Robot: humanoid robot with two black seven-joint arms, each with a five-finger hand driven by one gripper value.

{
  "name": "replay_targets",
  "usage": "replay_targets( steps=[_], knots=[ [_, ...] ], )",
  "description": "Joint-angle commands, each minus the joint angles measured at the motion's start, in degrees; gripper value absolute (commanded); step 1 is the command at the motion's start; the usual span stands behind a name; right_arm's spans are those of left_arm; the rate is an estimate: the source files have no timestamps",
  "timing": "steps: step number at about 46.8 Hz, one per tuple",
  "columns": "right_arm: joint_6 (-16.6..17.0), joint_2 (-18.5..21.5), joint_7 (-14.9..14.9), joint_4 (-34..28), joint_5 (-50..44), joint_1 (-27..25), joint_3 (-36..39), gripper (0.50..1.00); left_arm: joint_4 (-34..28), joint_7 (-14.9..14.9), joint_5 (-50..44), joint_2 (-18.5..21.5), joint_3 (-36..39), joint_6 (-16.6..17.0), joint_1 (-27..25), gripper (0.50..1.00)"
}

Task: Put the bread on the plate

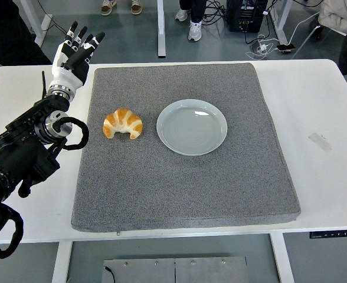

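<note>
A golden croissant (pixel 123 123) lies on the grey mat (pixel 185 177), left of centre. Just to its right sits an empty pale grey plate (pixel 192 127), a small gap between them. My left hand (pixel 73 54) is raised over the table's far left corner, beyond the mat's edge and well behind the croissant, its fingers spread and holding nothing. The black left arm (pixel 26 147) runs in from the lower left. No right arm shows.
The mat covers most of the white table (pixel 321 106). A small strip of tape (pixel 320 141) lies on the table at the right. A person in dark clothing (pixel 8 35) stands beyond the far left corner; table legs, cables and feet show behind.
</note>
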Motion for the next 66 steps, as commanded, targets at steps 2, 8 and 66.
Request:
replay_targets(
  steps=[2, 8, 66],
  knots=[
    [0.01, 0.0, 0.0, 0.0, 0.0, 0.0, 0.05, 1.0, -1.84, 0.93, 0.0, 0.92, 2.5, 0.17, -0.18, 0.998],
    [0.01, 0.0, 0.0, 0.0, 0.0, 0.0, 0.05, 1.0, -4.3, 1.1, 0.0, 2.33, 3.91, 0.26, -0.18, 0.998],
    [0.01, 0.0, 0.0, 0.0, 0.0, 0.0, 0.05, 1.0, -26.79, 1.89, 24.86, 21.57, 36.87, 1.14, -10.9, 0.99]
  ],
)
